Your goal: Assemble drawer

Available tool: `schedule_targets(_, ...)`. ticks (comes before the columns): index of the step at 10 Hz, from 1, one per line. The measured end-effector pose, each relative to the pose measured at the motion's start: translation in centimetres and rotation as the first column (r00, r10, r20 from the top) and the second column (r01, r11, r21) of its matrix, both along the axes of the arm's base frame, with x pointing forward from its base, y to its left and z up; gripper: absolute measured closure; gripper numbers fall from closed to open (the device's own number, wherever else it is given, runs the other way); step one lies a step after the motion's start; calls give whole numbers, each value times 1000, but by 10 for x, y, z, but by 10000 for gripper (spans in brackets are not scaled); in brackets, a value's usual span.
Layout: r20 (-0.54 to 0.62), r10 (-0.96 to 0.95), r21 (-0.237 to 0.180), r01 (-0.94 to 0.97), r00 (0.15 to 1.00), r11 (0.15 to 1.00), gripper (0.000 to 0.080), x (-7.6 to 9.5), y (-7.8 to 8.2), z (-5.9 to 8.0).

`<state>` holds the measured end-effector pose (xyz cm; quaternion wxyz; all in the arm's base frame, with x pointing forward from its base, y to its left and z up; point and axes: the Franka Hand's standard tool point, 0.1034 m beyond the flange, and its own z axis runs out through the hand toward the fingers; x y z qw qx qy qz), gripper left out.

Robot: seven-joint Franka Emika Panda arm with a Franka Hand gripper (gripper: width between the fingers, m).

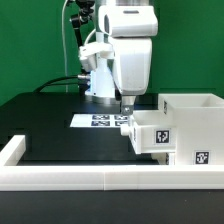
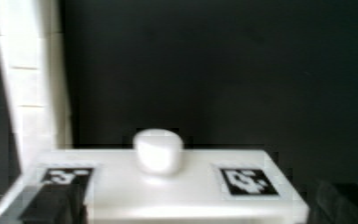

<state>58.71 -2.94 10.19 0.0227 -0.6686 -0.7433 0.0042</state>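
Note:
The drawer's tall white housing [image 1: 196, 120] stands at the exterior view's right, with a square tag low on its front. One smaller white box [image 1: 150, 131] with its own tag sticks out of the housing toward the exterior view's left. My gripper [image 1: 127, 104] hangs just over that box's outer end. In the wrist view the box face [image 2: 176, 185] shows a rounded white knob [image 2: 156, 150] between two tags. My gripper [image 2: 186, 208] is open, with a dark finger [image 2: 44, 206] at each side of the box. Whether the pads touch the box is hidden.
The marker board [image 1: 103, 120] lies on the black table behind the box. A low white border rail [image 1: 70, 177] runs along the front edge and the exterior view's left; it shows in the wrist view as the rail [image 2: 28, 80]. Cables trail behind the arm's base.

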Motion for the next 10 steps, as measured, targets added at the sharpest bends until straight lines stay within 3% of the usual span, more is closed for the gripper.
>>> schedule_targets(1, -6, -15, -3, 15, 1000, 1000, 151, -3, -1, -1)
schedule_targets(2, -8, 5, 19, -5, 1000, 1000, 151, -3, -2, -2)
schedule_targets(4, -28, -17, 131, 21, 999, 991, 151, -5, -17, -15)
schedule_targets(7, -60, -47, 250, 61, 997, 966, 151, 12, -14, -39)
schedule_targets(8, -69, -66, 269, 83, 995, 960, 151, 16, -13, -43)
schedule_targets(10, -62, -88, 265, 102, 994, 959, 151, 24, 9, -39)
